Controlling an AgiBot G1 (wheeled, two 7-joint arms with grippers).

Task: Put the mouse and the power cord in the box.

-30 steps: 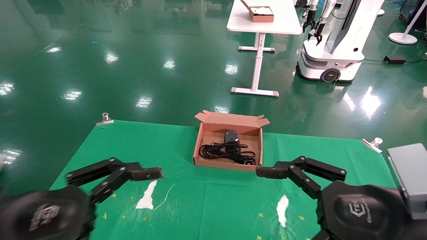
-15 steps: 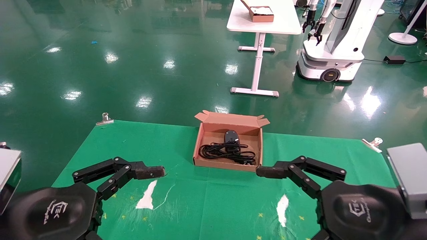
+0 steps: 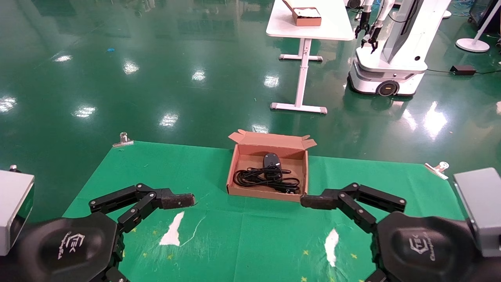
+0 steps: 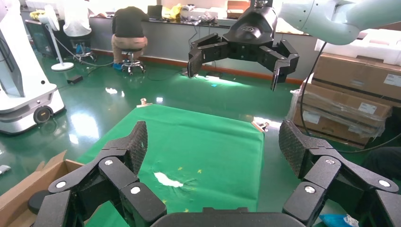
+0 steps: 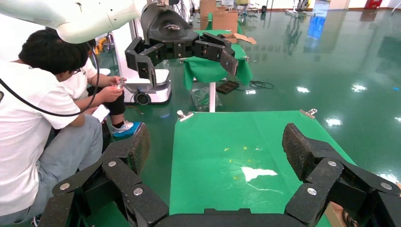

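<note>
A: How do the pincers stand?

B: The left gripper (image 3: 172, 201) hangs low over the green cloth (image 3: 250, 243), fingers spread wide with nothing between them. The right gripper (image 3: 313, 202) is the same, wide apart and empty, its tip just short of the box's near right corner.

A: And beyond them?

B: Between the two and a little ahead sits the box (image 3: 250, 191). The mouse (image 3: 271, 159) lies inside toward the far wall, and the power cord (image 3: 256, 177) is coiled in loose loops nearer the grippers, all within the walls.

A: So what's left?

B: Nothing, I'd judge; both things are in. The mouse is small, black and oval; the cord is thick and black.
</note>
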